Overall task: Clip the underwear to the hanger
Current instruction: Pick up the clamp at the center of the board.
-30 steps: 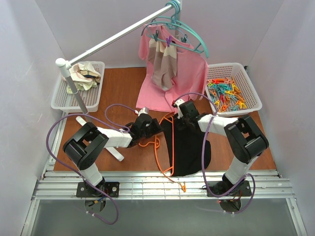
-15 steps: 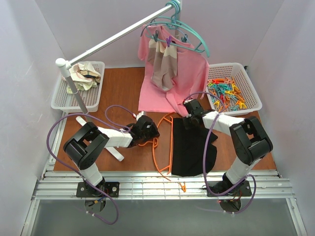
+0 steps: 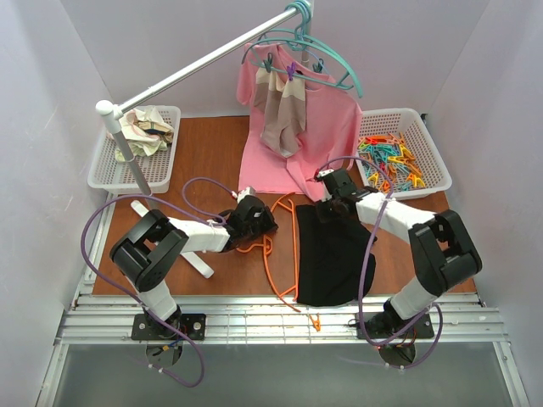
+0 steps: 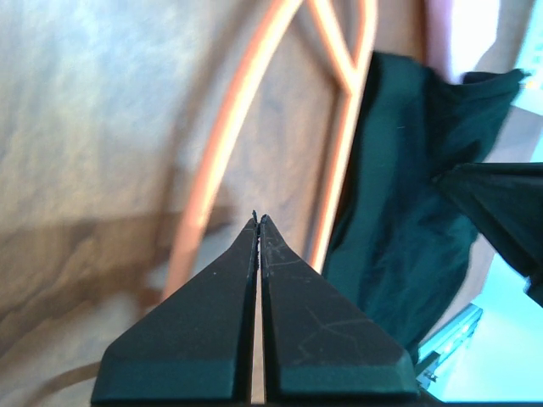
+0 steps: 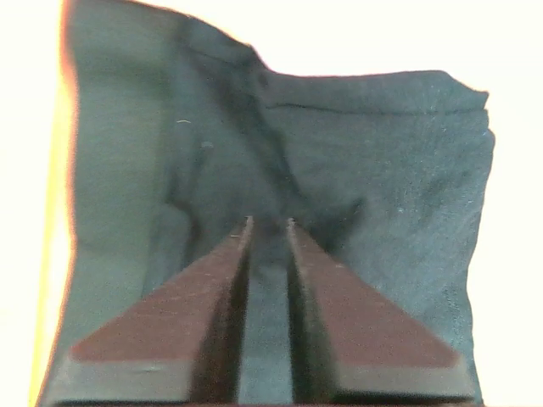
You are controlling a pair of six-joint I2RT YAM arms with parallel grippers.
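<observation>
Underwear (image 3: 331, 259) lies spread flat on the desk (image 3: 204, 153), one long edge running right along a straight bar of the orange hanger (image 3: 265, 267), which lies flat beside it. On the opposite side of the hanger from the cloth, the left arm's fingers (image 4: 258, 218) are clenched tight, tips poised over the hanger's frame with nothing seen between them. Just beyond the hanger's straight bar, the right arm's fingers (image 5: 269, 220) stand released by a narrow slit, tips at a pucker in the black cloth.
</observation>
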